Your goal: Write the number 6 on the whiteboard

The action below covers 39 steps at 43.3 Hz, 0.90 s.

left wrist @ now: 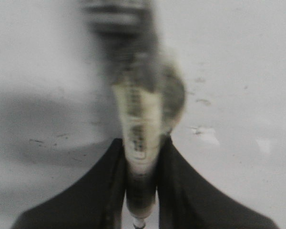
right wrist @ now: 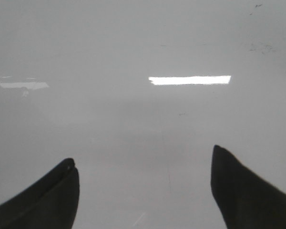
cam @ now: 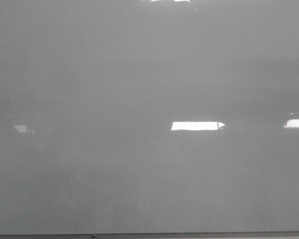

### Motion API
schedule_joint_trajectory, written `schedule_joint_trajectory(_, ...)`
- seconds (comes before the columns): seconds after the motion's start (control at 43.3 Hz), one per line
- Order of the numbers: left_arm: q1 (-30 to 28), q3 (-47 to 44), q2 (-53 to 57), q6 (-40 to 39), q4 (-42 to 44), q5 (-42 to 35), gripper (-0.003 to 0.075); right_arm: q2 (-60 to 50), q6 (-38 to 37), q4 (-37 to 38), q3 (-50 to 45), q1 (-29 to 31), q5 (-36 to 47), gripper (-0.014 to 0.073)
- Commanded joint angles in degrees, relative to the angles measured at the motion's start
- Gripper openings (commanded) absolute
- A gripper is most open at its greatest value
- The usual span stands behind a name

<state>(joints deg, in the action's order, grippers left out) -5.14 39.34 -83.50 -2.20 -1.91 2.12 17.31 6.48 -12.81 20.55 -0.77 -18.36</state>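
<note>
The whiteboard (cam: 139,89) fills the front view as a glossy grey-white surface with a thin dark frame edge at the bottom. No number 6 shows on it in any view. No gripper shows in the front view. In the left wrist view my left gripper (left wrist: 142,157) is shut on a marker (left wrist: 139,129), a blurred pale barrel with dark print pointing away over the whiteboard (left wrist: 238,71). In the right wrist view my right gripper (right wrist: 144,164) is open and empty above the whiteboard (right wrist: 143,124).
Bright rectangular glare patches lie on the board in the front view (cam: 195,126) and in the right wrist view (right wrist: 189,80). Faint smudges mark the board in the left wrist view (left wrist: 202,131).
</note>
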Motion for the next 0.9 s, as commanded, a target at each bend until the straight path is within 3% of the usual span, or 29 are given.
schedule_joint_trajectory(0.0, 0.2, 1.7, 4.9, -0.2, 1.9, -0.3, -0.0019, 0.9, 0.1, -0.3, 2.2, -0.1, 5.0, 0.0592)
schedule_joint_trajectory(0.115, 0.2, 2.0, 9.4, -0.2, 2.9, 2.7, -0.002, 0.9, 0.1, -0.3, 2.2, -0.1, 5.6, 0.0592)
schedule_joint_trajectory(0.254, 3.0, 4.6, 13.5, 2.7, 3.9, 12.9, -0.002, 0.9, 0.1, -0.3, 2.2, -0.1, 5.2, 0.0592)
schedule_joint_trajectory(0.393, 12.8, 9.5, 15.1, 11.9, 3.9, 23.7, -0.002, 2.8, 0.6, -0.3, 4.3, -0.3, -0.6, 0.0592)
schedule_joint_trajectory(0.531, 25.3, 13.4, 15.1, 18.4, 3.9, 31.4, -0.002, 9.2, 6.1, -0.7, 8.2, -3.5, -5.1, 0.0592)
schedule_joint_trajectory(0.739, 42.7, 16.4, 15.1, 27.8, 5.2, 36.7, -0.002, 20.6, 13.8, -1.8, 14.3, -15.1, -11.2, 0.0592)
schedule_joint_trajectory(0.878, 51.6, 16.4, 15.1, 29.0, 8.5, 38.2, -0.002, 25.7, 17.5, -1.8, 18.1, -23.7, -13.2, 0.0592)
